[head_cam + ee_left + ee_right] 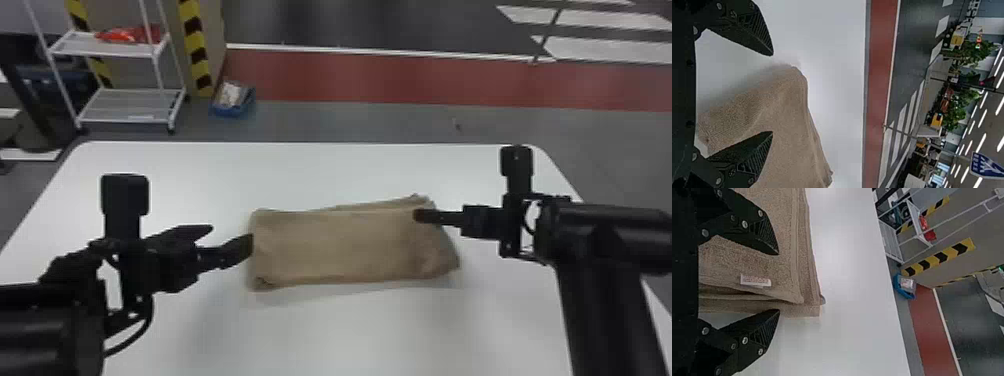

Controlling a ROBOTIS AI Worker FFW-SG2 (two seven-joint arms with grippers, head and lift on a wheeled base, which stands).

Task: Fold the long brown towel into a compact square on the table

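right gripper [424, 216] agape astride towel [340, 247] edge

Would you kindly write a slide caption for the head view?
Folded towel lying oblong on a white table, open left claw at one end, right claw at the other.

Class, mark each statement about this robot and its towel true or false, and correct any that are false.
1. The brown towel lies on the white table. True.
2. The towel is spread out in a single layer. False: it is folded, with layered edges showing.
3. The left gripper is at the towel's left end and the right gripper at its right end. True.
4. The left gripper's fingers are pressed together. False: they stand apart.
5. A white label shows on the towel. True.
6. The towel already forms a square. False: it is clearly longer from side to side than from front to back.
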